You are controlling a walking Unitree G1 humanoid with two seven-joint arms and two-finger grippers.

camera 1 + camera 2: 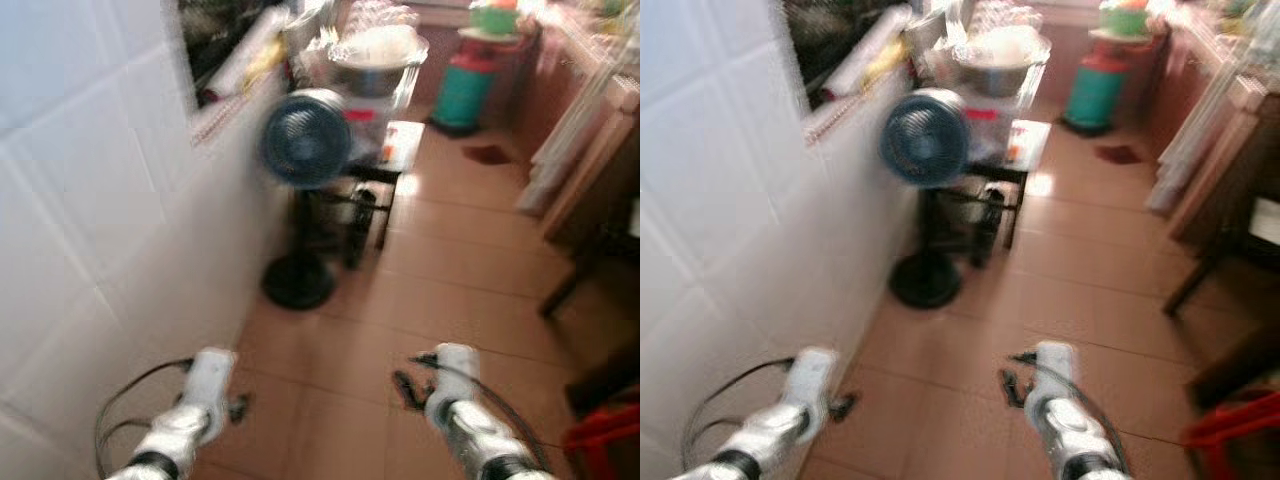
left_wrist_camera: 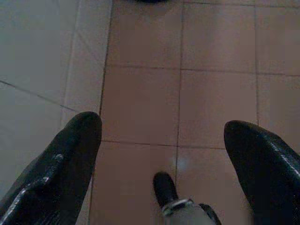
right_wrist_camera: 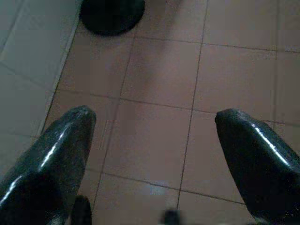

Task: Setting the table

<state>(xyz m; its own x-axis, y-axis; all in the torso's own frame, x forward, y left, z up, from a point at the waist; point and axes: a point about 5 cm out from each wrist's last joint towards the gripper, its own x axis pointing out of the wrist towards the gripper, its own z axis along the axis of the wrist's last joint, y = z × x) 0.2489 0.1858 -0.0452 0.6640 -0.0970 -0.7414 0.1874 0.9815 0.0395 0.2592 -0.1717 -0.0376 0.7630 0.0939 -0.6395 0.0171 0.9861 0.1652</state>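
Observation:
Both arms are held low in front of me over a brown tiled floor (image 1: 450, 290). My left gripper (image 2: 161, 140) is open, its two black fingers (image 2: 65, 164) spread wide with only floor tiles between them. My right gripper (image 3: 154, 136) is open too and holds nothing. In the left eye view the left arm (image 1: 195, 410) sits close to the white tiled wall (image 1: 90, 230) and the right arm (image 1: 465, 410) is over open floor. Far back, a small table (image 1: 385, 150) carries metal bowls (image 1: 375, 55) and dishes. The picture is blurred.
A dark standing fan (image 1: 303, 140) on a round black base (image 1: 297, 283) stands by the wall ahead. A green gas cylinder (image 1: 465, 90) is at the far end. Wooden furniture (image 1: 590, 190) lines the right side, and something red (image 1: 605, 430) sits at the near right.

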